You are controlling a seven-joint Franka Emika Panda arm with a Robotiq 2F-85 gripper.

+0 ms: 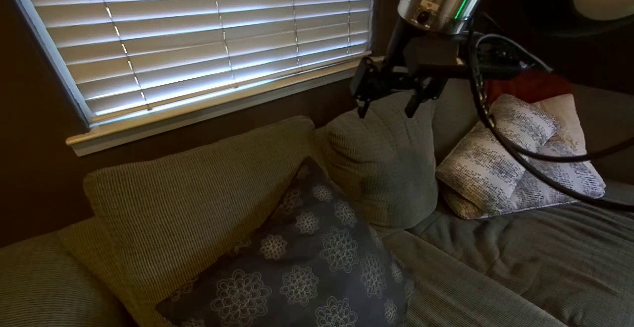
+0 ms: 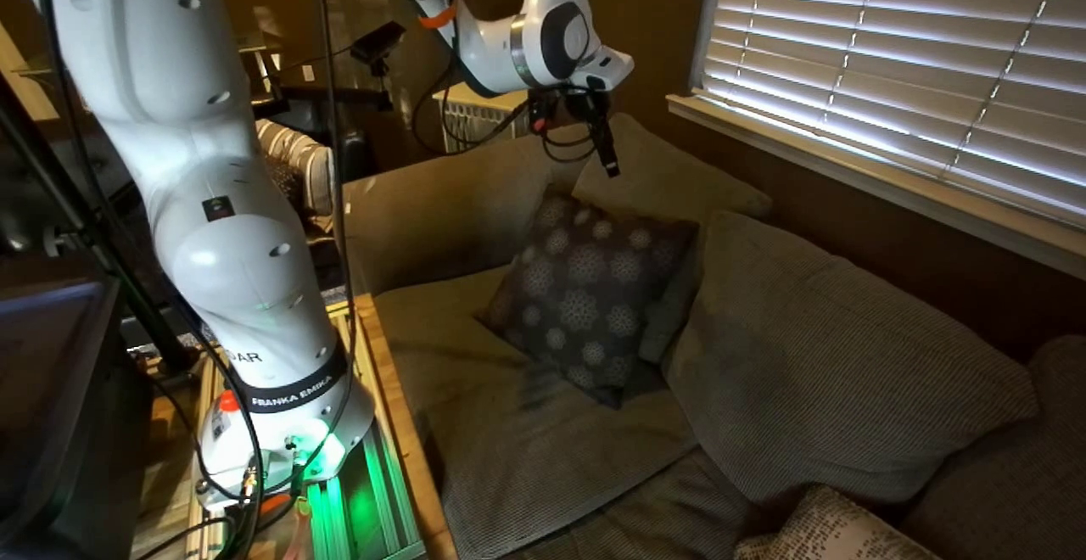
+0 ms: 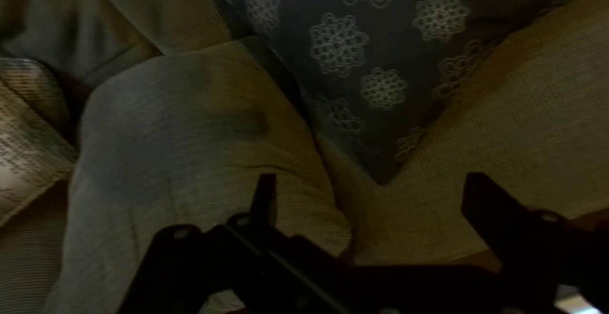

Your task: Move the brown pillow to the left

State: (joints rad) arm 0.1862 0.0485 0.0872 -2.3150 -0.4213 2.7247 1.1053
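The brown pillow, dark grey-brown with pale floral spots, leans against a beige sofa back cushion with one corner pointing up. It also shows in an exterior view, near the sofa's far corner. In the wrist view the pillow fills the top middle, and its corner points down toward the space between the fingers. My gripper is open and empty, above the sofa back and apart from the pillow. Its two fingers are spread wide in the wrist view. The gripper also hangs above the pillow in an exterior view.
Beige back cushions stand along the wall, one below the gripper. Cream patterned pillows lie farther along the seat. A window sill with blinds runs above the sofa back. A sofa arm stands near the pillow.
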